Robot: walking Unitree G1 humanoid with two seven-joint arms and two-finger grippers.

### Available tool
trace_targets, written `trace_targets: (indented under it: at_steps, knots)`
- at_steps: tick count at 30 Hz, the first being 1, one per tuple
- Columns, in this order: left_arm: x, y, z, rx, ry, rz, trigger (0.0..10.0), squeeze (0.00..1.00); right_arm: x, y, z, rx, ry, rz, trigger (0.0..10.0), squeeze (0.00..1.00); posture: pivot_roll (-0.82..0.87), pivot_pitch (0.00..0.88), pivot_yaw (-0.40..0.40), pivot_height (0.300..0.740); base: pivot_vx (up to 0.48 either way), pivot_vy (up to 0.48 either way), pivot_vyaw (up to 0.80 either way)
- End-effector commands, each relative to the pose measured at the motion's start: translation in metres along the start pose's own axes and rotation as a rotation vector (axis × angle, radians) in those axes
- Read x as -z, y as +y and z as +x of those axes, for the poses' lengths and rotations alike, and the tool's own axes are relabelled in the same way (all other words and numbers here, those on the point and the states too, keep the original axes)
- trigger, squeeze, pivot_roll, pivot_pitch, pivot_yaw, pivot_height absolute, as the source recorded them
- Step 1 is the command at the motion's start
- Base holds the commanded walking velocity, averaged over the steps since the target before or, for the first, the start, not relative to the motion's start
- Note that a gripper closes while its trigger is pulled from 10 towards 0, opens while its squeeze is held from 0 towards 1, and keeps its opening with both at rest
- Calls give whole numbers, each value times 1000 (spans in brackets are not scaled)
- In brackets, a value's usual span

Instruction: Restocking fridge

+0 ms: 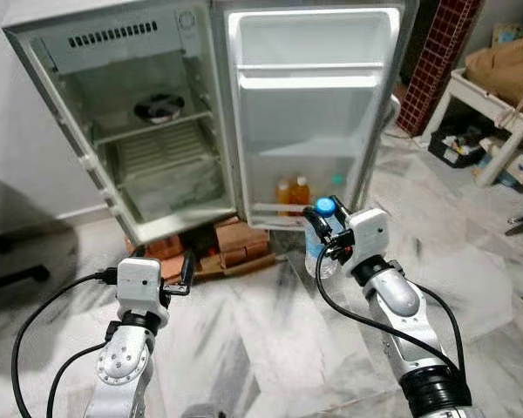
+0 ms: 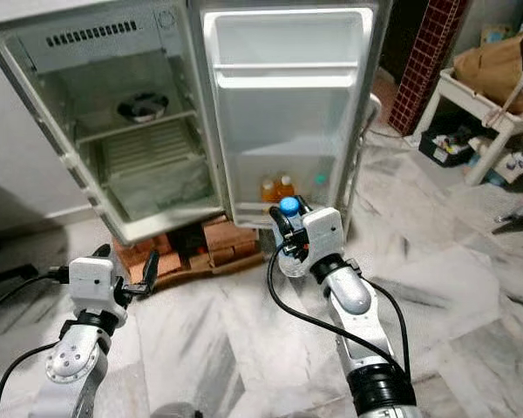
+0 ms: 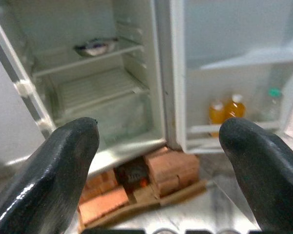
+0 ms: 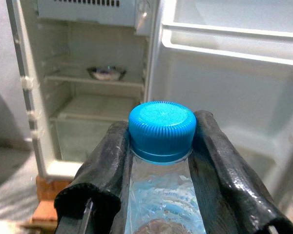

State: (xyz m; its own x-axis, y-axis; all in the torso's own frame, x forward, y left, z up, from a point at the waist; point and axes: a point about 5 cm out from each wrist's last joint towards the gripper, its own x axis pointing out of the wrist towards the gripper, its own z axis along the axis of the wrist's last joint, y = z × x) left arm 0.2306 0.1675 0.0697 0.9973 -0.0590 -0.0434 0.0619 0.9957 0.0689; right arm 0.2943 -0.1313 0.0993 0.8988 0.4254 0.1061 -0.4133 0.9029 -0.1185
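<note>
Left eye view: the right hand (image 1: 321, 228) grips a water bottle (image 1: 319, 252) upright — beyond it stands the open fridge (image 1: 157, 131). Left wrist view: left hand (image 3: 158, 161) spread open, 2 orange bottles (image 3: 226, 112) ahead. Right wrist view: fingers (image 4: 105, 170) clamp the bottle's neck.

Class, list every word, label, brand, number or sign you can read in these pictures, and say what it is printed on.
No text can be read.
The water bottle held by the right gripper: no printing readable on it or its cap.
The two orange bottles in the fridge door: too blurred to read any label.
The fridge's top panel: vent slots, no lettering readable.
</note>
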Motion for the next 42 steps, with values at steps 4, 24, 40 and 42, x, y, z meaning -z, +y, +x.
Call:
trace_targets:
  at_steps: [4,24,40,42]
  knots:
    - [0,9,-1,-27,7,24,10000,0,-11,10,10,-34,-54,-11,10000,0,15,56,27,740,411,246,0]
    - [-1,9,0,-25,7,37,10000,0,-13,12,13,-32,-63,-11,10000,0,17,75,31,740,432,25,0]
    - [-1,5,-1,-15,2,26,10000,0,-10,14,11,-48,-46,-10,10000,0,18,82,27,740,60,0,0]
    - [-1,5,-1,-15,2,25,10000,0,-10,14,11,-49,-47,-11,10000,0,17,81,26,740,0,0,0]
